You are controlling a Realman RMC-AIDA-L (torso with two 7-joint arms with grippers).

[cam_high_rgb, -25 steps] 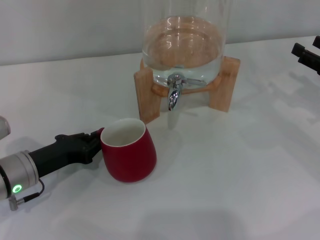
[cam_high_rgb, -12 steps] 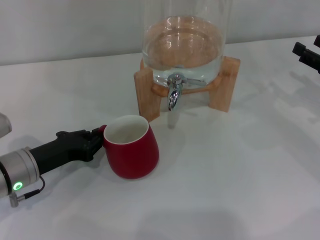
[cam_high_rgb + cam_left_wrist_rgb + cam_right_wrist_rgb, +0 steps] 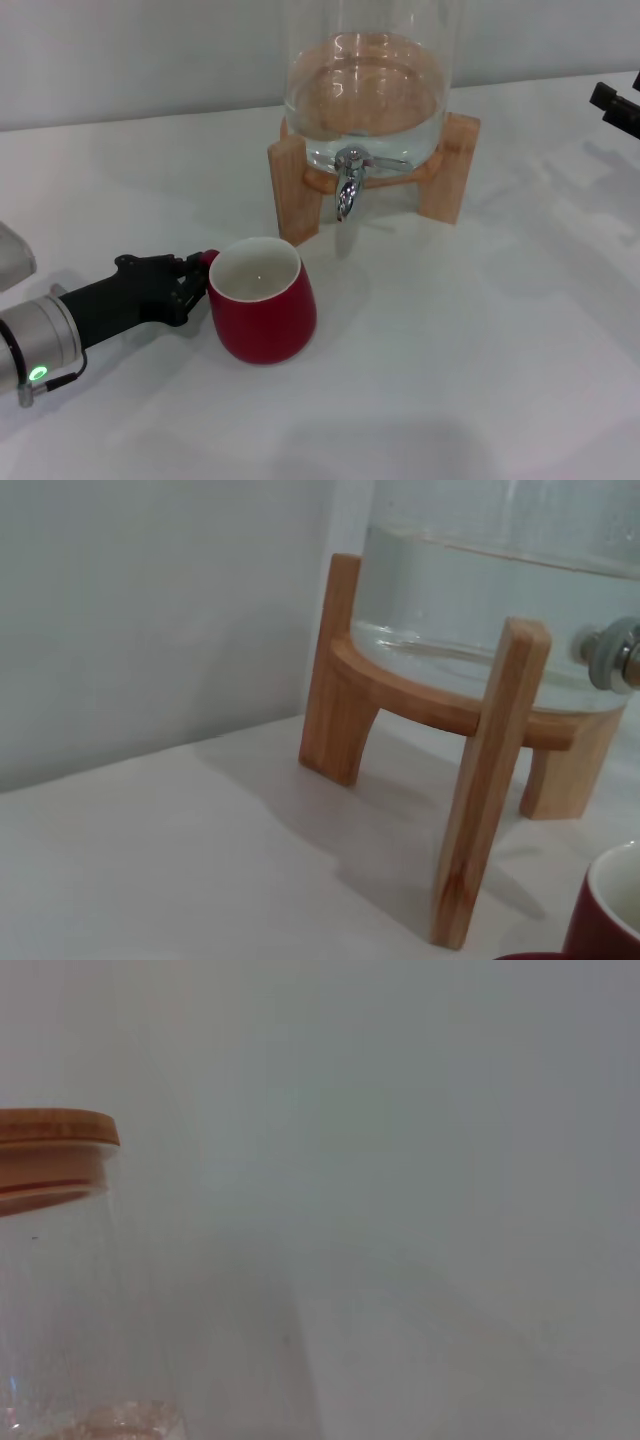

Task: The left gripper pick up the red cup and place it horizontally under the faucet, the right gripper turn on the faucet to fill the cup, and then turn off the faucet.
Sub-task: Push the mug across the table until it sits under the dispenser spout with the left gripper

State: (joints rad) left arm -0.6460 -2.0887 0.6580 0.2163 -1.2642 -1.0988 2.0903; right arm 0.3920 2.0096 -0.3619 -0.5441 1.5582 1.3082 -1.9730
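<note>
one rounded dark-red ceramic cup [image 3: 262, 312] with a cream-white inside stands upright on the white tabletop [image 3: 480, 360], mouth up, in front of the light wooden stand [image 3: 297, 195] and slightly to the robot's left of it. the cup is near the stand's front left leg but not touching it, and it is not under the small shiny chrome faucet [image 3: 347, 185], which points down from the front of the clear glass water dispenser [image 3: 365, 90] sitting on that stand. the faucet hangs above bare tabletop between the stand's front legs, behind the cup and off to its right.

the left gripper [image 3: 196, 276], black-fingered on a silver cylindrical wrist with a green light, lies low over the table to the left of the stand and reaches in from the near left. its fingertips meet the cup on the side facing away from the faucet, pinching at the small red handle, though the exact hold is partly hidden by the cup's body. in the left wrist view the cup's rim [image 3: 608, 910] shows at the corner, just beside the stand's front leg [image 3: 490, 790].

the right gripper [image 3: 615, 105] sits well to the right of the stand, at the far right edge of the head view; its black fingers are spread. the right wrist view shows the dispenser's wooden lid [image 3: 50, 1140].
</note>
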